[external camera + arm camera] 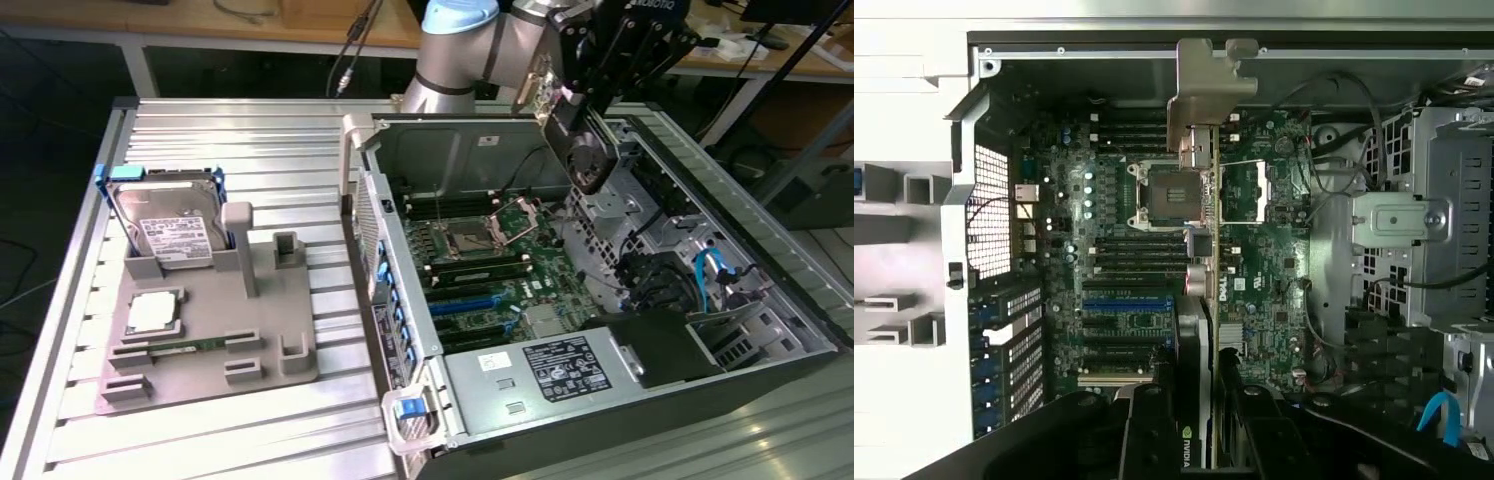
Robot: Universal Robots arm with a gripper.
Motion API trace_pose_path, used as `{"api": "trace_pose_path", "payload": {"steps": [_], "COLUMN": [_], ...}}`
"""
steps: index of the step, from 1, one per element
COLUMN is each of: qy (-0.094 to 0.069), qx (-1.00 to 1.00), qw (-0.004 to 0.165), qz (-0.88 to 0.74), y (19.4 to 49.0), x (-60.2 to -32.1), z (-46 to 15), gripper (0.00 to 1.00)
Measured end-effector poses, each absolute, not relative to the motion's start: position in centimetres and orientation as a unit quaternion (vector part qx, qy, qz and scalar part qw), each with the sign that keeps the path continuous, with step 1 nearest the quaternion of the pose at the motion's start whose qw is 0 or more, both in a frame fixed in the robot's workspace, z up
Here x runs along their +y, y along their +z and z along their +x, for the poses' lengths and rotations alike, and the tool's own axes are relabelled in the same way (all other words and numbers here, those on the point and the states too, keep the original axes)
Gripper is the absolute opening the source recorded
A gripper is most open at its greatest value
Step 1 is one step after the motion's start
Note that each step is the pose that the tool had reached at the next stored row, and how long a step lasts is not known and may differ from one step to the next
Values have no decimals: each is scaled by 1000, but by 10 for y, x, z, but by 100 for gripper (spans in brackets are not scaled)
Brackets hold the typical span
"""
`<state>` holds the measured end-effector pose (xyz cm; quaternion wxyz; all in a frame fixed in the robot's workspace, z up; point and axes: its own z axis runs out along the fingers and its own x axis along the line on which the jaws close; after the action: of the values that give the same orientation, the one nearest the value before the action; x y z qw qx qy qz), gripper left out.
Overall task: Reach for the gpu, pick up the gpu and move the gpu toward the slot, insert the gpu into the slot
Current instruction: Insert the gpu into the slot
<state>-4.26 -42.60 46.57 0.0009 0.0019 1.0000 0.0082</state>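
Observation:
My gripper point(587, 100) hangs over the open computer case and is shut on the gpu point(589, 152), a dark card with a round fan face that hangs down above the back of the green motherboard point(501, 280). In the wrist view the gpu point(1201, 300) runs edge-on between my dark fingers point(1150, 432), with its silvery end bracket point(1204, 90) at the far end. The blue slot point(470, 299) lies lower on the board, apart from the card. In the wrist view the slot point(1126, 301) sits beside the card's edge, next to the case's vented wall.
The square processor socket point(478, 238) and black memory strips point(1126, 255) lie under the card. A labelled power supply point(561, 368), metal drive cage point(1444, 220) and blue cables point(707, 272) crowd the case. Outside stands a grey fixture point(254, 340) with a hard drive point(167, 228).

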Motion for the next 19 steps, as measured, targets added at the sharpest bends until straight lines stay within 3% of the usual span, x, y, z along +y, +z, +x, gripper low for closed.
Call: {"api": "trace_pose_path", "payload": {"steps": [19], "qy": [8], "qx": [980], "qw": [-1], "qz": [-199], "y": [450], "x": [-426], "z": [-42], "gripper": [27]}}
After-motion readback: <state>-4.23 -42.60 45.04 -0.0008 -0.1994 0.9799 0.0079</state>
